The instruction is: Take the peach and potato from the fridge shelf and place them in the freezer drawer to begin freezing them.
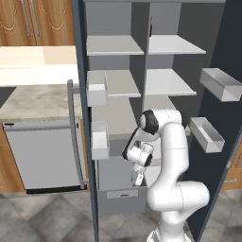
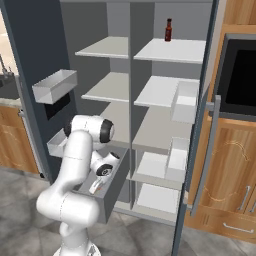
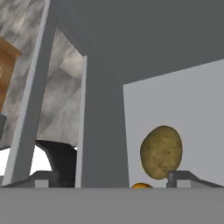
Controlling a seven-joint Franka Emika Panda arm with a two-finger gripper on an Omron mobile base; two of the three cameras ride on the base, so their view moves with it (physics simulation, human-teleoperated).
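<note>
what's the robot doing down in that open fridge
The white arm has its gripper lowered into the pulled-out freezer drawer at the bottom of the open fridge. In the hand view, the potato sits inside the drawer against its grey wall, and a sliver of the orange peach peeks up just below it. The fingers stand apart, holding nothing, so both items seem to be in the drawer. A dark bottle stands on the top shelf.

No text, no labels — nothing legible
</note>
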